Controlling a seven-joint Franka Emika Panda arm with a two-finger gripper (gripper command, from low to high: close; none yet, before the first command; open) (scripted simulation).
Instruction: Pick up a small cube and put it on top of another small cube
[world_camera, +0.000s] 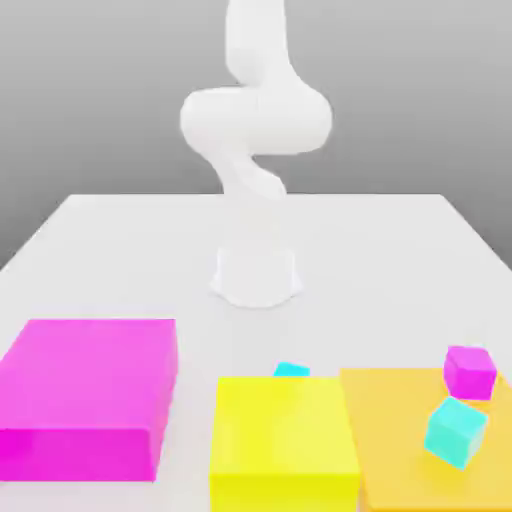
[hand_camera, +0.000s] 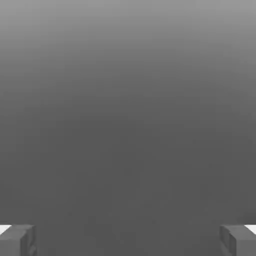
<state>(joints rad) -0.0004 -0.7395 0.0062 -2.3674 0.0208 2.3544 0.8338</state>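
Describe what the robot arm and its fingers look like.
The arm is plain glossy white, built of thick rounded segments that curve into one another, rising from a round white base on the table. No cables or markings show. In the hand view, the fingers are grey, blocky and square-edged, with white upper corners.

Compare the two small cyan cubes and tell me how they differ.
The cyan cube on the orange block shows whole; the cyan cube behind the yellow block shows just its top, the rest hidden. The first sits tilted on the big orange block, near the small magenta cube; the second's pose cannot be told. The first is a greener turquoise, the second a bluer cyan.
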